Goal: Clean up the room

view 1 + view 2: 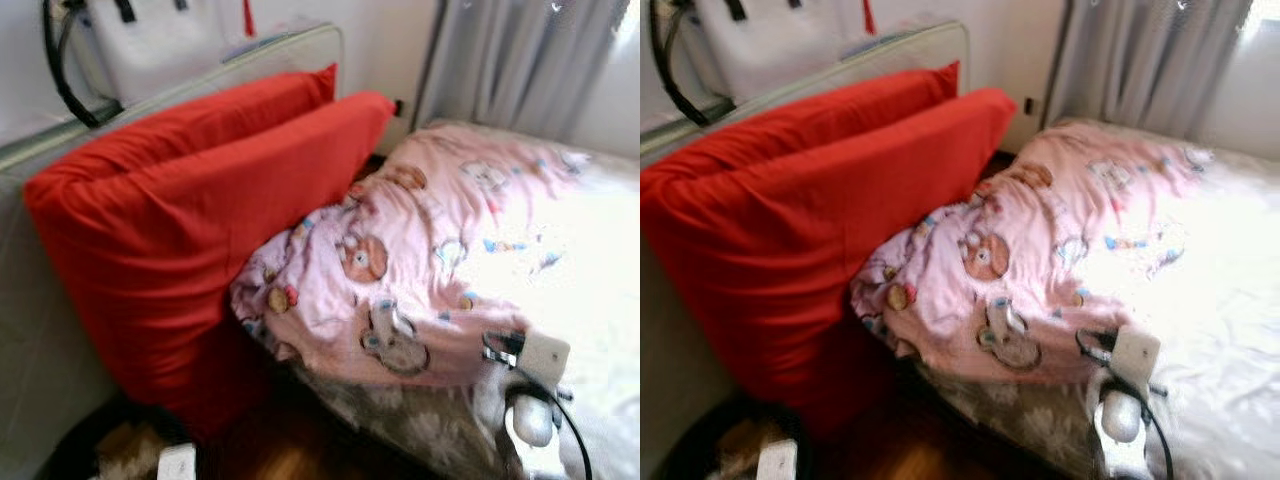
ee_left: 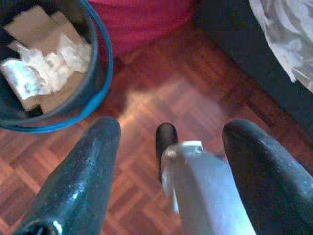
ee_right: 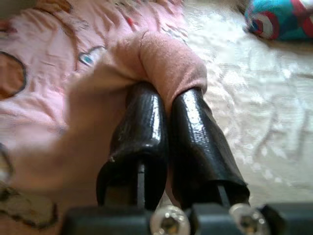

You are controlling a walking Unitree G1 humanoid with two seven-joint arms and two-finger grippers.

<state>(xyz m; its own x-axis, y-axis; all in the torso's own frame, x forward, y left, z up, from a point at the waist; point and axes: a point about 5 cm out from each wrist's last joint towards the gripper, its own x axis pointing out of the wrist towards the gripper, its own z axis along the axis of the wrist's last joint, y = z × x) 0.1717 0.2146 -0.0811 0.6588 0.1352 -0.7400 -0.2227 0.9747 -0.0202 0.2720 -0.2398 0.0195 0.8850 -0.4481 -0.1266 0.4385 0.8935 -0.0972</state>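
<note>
Right pincer (image 3: 164,100) pinches one pink blanket (image 1: 400,270) beside two red pillows (image 1: 200,210); left pincer (image 2: 166,147) gapes.

— Open room anywhere?
— Bare wooden floor (image 2: 161,93) between bin (image 2: 100,68) and bed (image 1: 590,300).
— In the way?
— Red cushions (image 1: 190,220) leaning beside bunched pink blanket (image 1: 400,270), touching it.

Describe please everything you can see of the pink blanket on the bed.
The pink blanket looks like soft, thin cloth printed with cartoon bears and small coloured figures. It lies rumpled across the bed, over a white sheet, with its near edge hanging over the side. Its left side presses against the red cushion. The right gripper is shut on a fold of it, and the cloth is bunched over the fingertips.
</note>
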